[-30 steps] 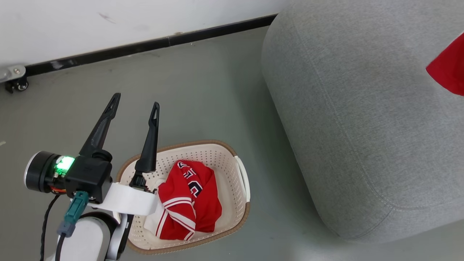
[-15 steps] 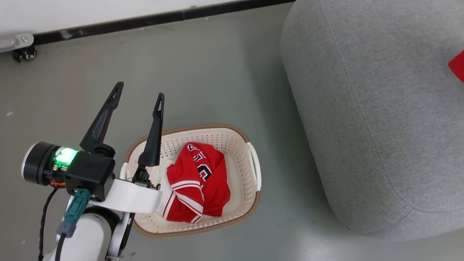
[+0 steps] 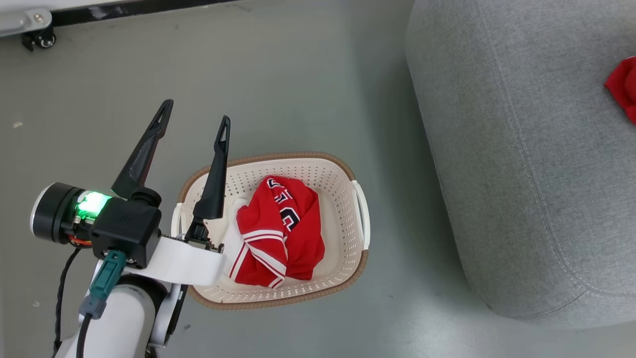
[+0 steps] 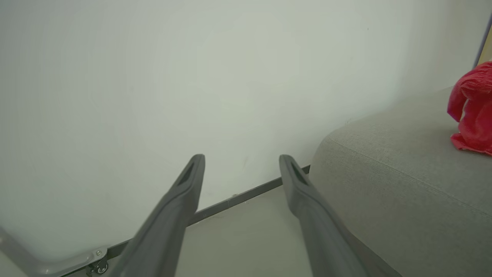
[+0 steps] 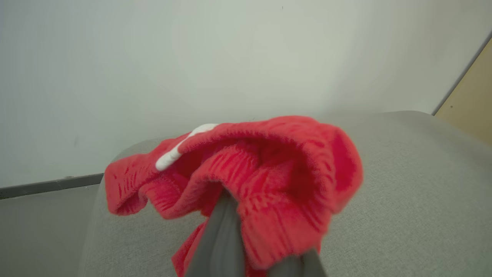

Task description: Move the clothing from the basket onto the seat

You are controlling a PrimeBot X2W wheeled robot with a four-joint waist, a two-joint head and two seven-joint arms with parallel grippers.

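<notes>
Right pincer (image 5: 261,246) clamped on the red shorts (image 5: 269,161), now lowered onto the grey seat (image 5: 403,200) at the head view's right edge, so one garment is nearly delivered; left pincer (image 3: 197,110) gapes empty at lower left beside the basket (image 3: 343,199) holding the jersey (image 3: 283,223).

Basket: cream perforated plastic basket (image 3: 360,219) is sitting just right of left gripper (image 3: 196,110) fingers (image 3: 214,184).
Jersey: red lettered jersey (image 3: 283,233) is lying inside it.
Shorts: red striped shorts (image 5: 269,173) are bunching around right gripper (image 5: 258,250) fingers, on grey woven seat (image 5: 415,200).
</notes>
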